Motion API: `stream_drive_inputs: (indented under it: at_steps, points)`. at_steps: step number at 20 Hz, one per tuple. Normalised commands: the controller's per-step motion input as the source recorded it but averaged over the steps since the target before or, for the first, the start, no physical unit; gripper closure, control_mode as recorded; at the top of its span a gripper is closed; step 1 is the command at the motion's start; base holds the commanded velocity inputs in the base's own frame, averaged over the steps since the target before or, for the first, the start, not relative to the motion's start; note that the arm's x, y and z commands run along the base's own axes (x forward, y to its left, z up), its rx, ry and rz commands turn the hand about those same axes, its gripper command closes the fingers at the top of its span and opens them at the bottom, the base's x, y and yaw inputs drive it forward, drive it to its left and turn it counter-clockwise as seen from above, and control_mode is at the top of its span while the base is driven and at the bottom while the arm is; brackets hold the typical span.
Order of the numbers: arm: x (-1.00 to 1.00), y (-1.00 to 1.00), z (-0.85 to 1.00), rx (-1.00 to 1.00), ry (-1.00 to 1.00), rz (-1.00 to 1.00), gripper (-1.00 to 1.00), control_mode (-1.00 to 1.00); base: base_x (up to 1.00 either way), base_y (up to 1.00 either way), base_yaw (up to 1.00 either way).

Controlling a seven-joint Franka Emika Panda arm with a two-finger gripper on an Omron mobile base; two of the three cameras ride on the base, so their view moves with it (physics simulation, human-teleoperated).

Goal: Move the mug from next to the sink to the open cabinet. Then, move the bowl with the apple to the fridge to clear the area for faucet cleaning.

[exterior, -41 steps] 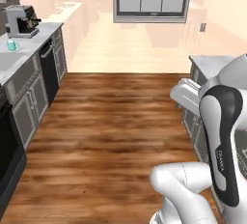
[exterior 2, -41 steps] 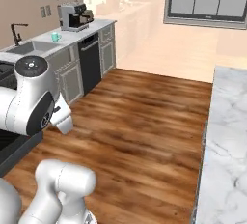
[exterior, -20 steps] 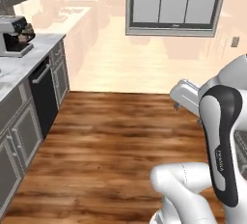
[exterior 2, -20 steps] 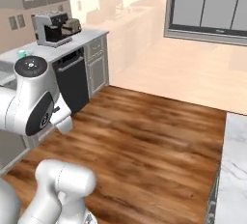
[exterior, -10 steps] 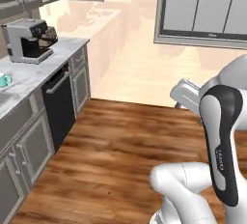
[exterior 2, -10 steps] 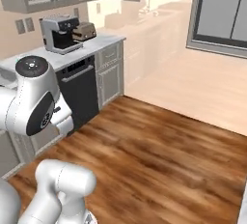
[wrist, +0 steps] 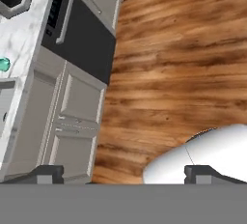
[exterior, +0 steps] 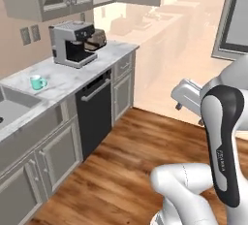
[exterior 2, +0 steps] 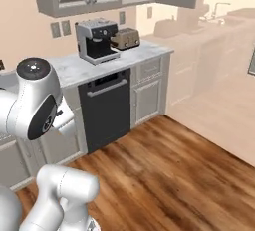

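While my base faces the bench (exterior: 72, 76) from out on the wood floor (exterior 2: 169, 170), my tool (wrist: 124, 172) hangs empty with its two tips spread wide, pointing down at the floor and the cabinet fronts. Nothing is pinched.

Step in hand, as I judge it: get within reach of the mug (exterior: 37, 82). It sits on the marble just beside the sink (exterior: 14, 104), between the basin and the coffee machine (exterior: 72, 43), well apart from my tool. In the hand view it is only a teal speck at the left edge (wrist: 4, 64).

To do this well I'd bring the base closer and square to the bench near the dishwasher (exterior: 95, 112), then lift the arm over the bench edge, jaws wide, and come down on the mug from above or from the floor side.

Orientation: the mug stands upright, long axis vertical, mouth up. Its handle sticks out to the right in the left base view, toward the coffee machine. So I'd close across the body at right angles to the handle, not over it, and watch for the basin rim close by.

Bowl, apple, fridge: later.
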Motion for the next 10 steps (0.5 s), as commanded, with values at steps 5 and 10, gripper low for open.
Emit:
stream_drive_inputs:
  at_steps: [5, 10]
  points:
    - [0.0, 0.0, 0.0, 0.0, 0.0, 0.0, -1.0, 1.0, 1.0, -0.14, 0.49]
    - [0.0, 0.0, 0.0, 0.0, 0.0, 0.0, -1.0, 1.0, 1.0, -0.22, 0.47]
